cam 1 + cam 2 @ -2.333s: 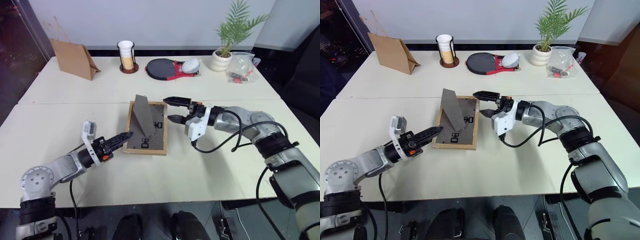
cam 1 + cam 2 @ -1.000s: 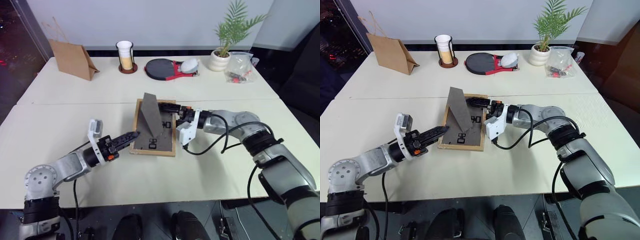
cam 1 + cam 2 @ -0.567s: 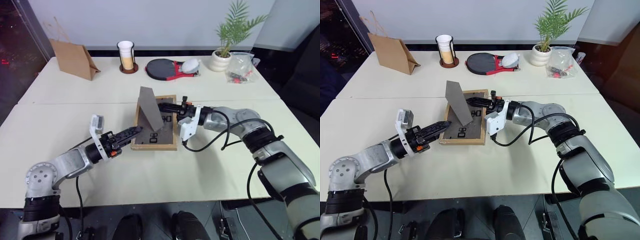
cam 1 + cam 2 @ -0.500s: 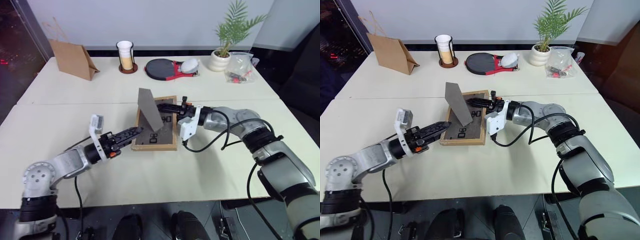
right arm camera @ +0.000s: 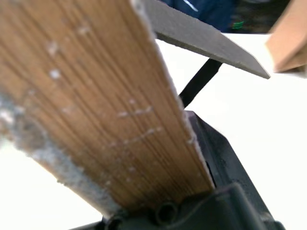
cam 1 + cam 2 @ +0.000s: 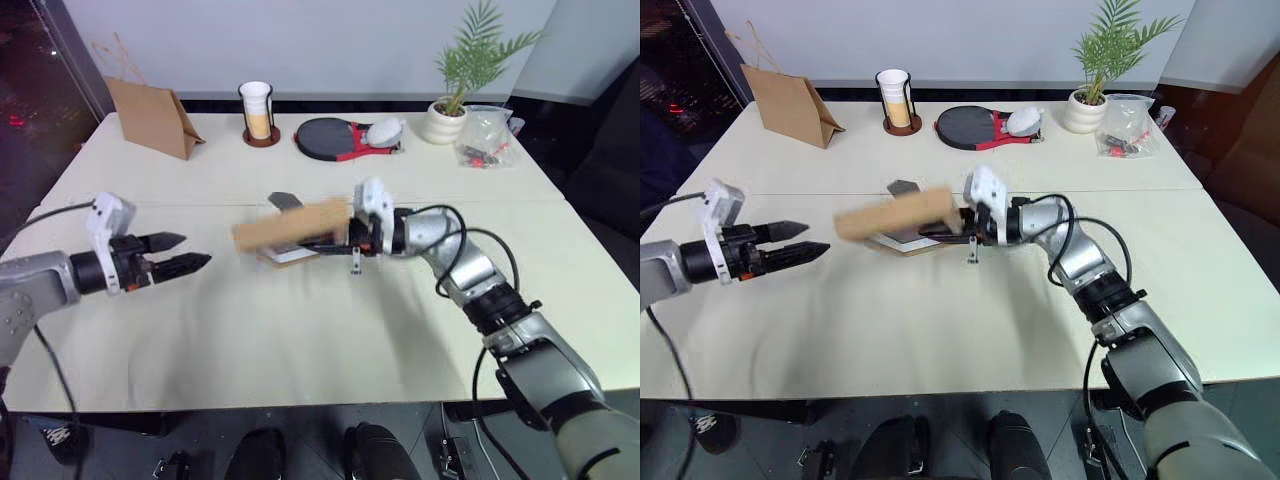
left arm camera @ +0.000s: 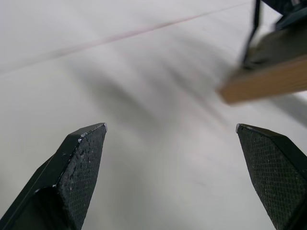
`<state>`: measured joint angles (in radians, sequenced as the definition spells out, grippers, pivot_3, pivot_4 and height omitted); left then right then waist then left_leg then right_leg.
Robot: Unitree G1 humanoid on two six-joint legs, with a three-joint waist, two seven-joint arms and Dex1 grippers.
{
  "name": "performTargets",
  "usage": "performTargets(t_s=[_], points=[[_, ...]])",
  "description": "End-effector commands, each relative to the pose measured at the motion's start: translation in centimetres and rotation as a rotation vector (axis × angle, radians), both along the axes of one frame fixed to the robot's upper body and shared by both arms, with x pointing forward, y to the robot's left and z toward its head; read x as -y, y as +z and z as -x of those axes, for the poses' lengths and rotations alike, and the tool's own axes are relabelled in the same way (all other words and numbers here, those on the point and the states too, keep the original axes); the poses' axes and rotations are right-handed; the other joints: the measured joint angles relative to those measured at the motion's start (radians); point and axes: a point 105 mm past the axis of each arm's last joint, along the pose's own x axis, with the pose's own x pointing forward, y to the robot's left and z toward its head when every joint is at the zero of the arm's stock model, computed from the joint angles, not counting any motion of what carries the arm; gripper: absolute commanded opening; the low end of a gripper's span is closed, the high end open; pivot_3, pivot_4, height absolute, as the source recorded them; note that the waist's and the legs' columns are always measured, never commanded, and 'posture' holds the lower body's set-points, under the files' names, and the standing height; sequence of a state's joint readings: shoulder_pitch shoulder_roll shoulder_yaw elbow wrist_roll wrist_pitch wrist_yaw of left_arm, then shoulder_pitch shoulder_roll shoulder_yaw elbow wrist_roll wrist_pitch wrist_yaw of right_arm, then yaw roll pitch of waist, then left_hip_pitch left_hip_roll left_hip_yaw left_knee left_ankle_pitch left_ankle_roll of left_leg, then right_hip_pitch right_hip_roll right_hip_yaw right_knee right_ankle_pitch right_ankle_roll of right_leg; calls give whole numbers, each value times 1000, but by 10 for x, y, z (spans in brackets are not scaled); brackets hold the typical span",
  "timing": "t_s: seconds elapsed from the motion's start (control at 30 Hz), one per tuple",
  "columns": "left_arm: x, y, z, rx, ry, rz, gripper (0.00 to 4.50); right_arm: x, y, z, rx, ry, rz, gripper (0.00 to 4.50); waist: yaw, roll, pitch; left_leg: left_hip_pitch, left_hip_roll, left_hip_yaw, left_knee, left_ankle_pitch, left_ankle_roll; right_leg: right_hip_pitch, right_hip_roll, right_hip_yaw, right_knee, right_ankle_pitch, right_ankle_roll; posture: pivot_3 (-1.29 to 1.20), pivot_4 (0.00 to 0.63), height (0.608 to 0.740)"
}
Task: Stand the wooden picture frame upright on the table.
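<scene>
Grippers work over the table (image 6: 300, 340), a pale cream top. The right gripper (image 6: 335, 238) is clamped on one end of the wooden picture frame (image 6: 290, 227), holding it lifted and tilted, blurred, with its long wooden edge reaching away from the fingers toward the robot's left. The grey stand flap (image 6: 284, 201) sticks out on the frame's far side. The left gripper (image 6: 178, 252), fingers spread apart and holding nothing, hangs well apart from the frame's free end, pointing toward it.
</scene>
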<state>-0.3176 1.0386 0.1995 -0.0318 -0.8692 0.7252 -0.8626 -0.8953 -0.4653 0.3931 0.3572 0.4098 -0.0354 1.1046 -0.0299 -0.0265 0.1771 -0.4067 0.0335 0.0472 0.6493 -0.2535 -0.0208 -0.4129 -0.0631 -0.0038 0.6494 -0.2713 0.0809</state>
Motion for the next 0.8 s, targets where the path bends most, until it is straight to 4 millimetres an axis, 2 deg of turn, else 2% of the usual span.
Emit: performTargets(t_s=[0.03,0.13,0.33,0.77,0.8], points=[[5,8,-2,51,-24,-10,4461,-3,11,-3,-177,49,-64,885,5,0,0,0,0,0,-1,0,0,-1,0,0,0,0,0,0,150,740],[11,7,0,60,-41,-15,4461,-7,3,-18,-274,10,-87,885,7,0,0,-1,0,1,-1,0,0,-2,0,0,0,0,0,0,150,740],[16,6,1,71,-51,-8,4461,-8,-21,-54,-410,-178,-110,885,10,0,0,-4,0,3,-1,0,0,-7,0,1,1,0,0,0,150,740],[24,2,-3,72,-62,3,4461,-4,-62,-60,-657,-294,-88,885,6,0,0,-5,0,3,-2,0,0,-8,0,1,2,0,0,0,150,740],[26,2,-4,73,-65,5,4492,-4,-66,-58,-656,-291,-73,1213,6,0,0,-5,0,3,-2,0,0,-8,0,1,2,0,0,0,150,740]])
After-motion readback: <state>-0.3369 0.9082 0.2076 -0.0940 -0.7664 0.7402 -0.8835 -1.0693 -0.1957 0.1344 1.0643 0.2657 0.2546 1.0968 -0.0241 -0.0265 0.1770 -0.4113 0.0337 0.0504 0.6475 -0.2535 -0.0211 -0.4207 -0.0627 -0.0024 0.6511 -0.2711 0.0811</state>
